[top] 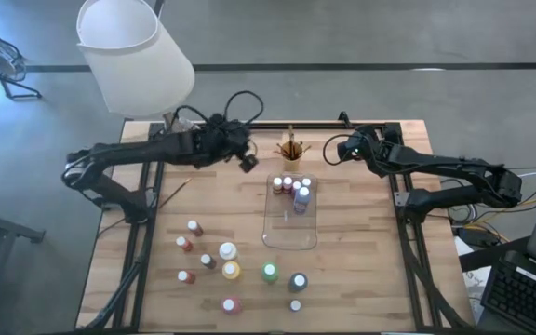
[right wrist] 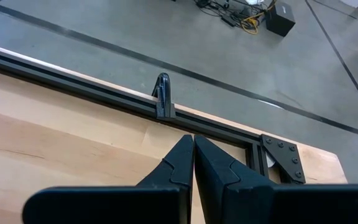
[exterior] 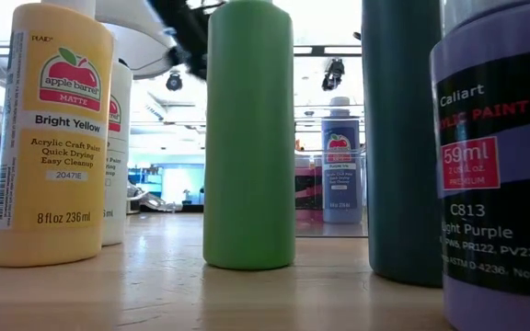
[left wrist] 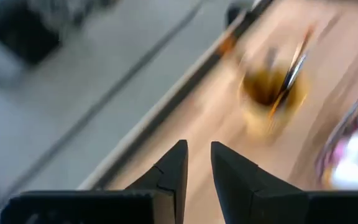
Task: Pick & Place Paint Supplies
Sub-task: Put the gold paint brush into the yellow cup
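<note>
High view: left gripper [top: 247, 160] is hanging near the tabletop's far edge, just beside the orange cup [top: 291, 150] holding brushes [top: 290, 140]; bottles [top: 231, 270] are waiting near the front edge.

Left wrist view: its fingers [left wrist: 174, 169] are standing a little apart, holding nothing, pointing toward the cup.

Right wrist view: right gripper [right wrist: 193, 149] is sitting pinched closed by the far edge.

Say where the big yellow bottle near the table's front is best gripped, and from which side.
Grip the yellow bottle across its body just under the cap, coming straight down. It stands upright, and the white bottle and a small brown bottle crowd it, so a side approach would likely knock them.
</note>
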You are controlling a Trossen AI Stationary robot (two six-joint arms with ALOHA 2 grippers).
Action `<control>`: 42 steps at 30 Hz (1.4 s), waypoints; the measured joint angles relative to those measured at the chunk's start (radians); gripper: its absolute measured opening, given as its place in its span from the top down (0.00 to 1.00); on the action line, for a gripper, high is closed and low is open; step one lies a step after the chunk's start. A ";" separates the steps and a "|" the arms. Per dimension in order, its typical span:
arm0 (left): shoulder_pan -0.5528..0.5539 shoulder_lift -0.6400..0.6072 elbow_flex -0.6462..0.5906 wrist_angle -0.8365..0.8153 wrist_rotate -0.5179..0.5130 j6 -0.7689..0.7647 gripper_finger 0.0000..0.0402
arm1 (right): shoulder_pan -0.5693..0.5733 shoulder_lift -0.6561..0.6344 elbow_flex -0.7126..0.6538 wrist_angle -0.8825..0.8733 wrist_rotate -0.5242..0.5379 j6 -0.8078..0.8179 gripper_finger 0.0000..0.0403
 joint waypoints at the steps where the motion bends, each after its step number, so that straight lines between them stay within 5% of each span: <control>1: 0.004 -0.015 -0.001 -0.075 -0.002 -0.049 0.81 | 0.000 0.000 0.000 0.000 0.000 0.000 0.98; 7: 0.049 -0.027 -0.003 -0.443 -0.086 -0.221 0.73 | 0.000 0.000 0.000 0.001 -0.007 0.000 0.98; 12: 0.128 -0.008 -0.029 -0.586 -0.045 -0.315 0.65 | 0.000 0.000 0.000 0.002 -0.028 0.000 0.98; 18: 0.232 0.002 -0.106 -0.598 0.144 -0.349 0.65 | 0.000 0.000 0.000 0.002 -0.028 0.000 0.98; 28: 0.366 0.004 -0.284 -0.593 0.246 -0.302 0.64 | 0.000 0.000 0.000 0.002 -0.028 0.001 0.98; 42: 0.383 0.007 -0.429 -0.393 0.327 -0.202 0.65 | 0.000 0.000 0.000 0.030 -0.044 0.001 0.98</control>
